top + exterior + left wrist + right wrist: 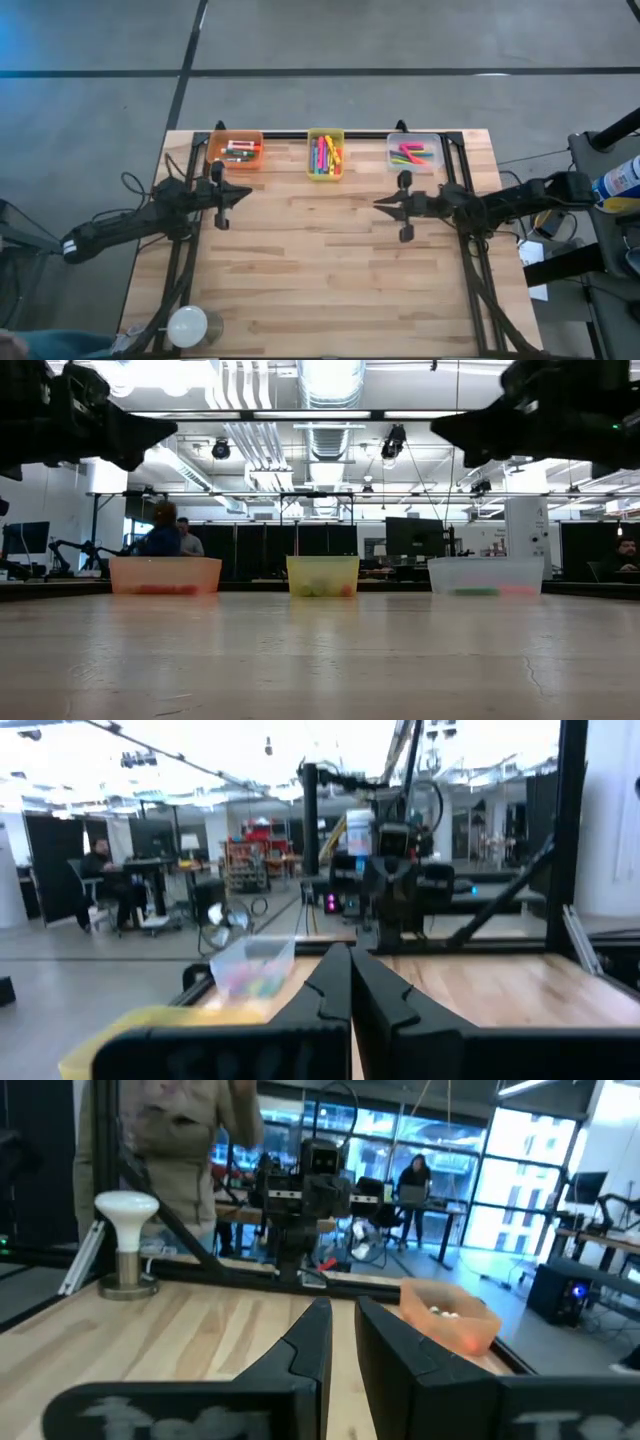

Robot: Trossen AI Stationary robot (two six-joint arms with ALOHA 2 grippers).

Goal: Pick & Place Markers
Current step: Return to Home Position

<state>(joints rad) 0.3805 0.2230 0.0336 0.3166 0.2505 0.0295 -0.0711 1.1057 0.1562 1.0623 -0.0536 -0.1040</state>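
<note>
Over on the left, the left end effector hangs clear above the bench, fingers pressed together on nothing and pointing across at its partner. Just off its far side sits the orange bin, and that's the one to watch: a sideways swing on the way home could clip the wall and spill it. The markers are all binned as far as I can see, some in the orange one, a bright bunch in the yellow bin out beyond the gap between the two arms, and pink and green ones in the clear bin, which lies just past the right end effector. That one hovers too, fingers drawn in to a thin slit, empty. The tips face each other well apart, so only a forward lunge would make them meet. Writing? None I can read, and the label on the bottle beyond the right arm is too small to make out.
</note>
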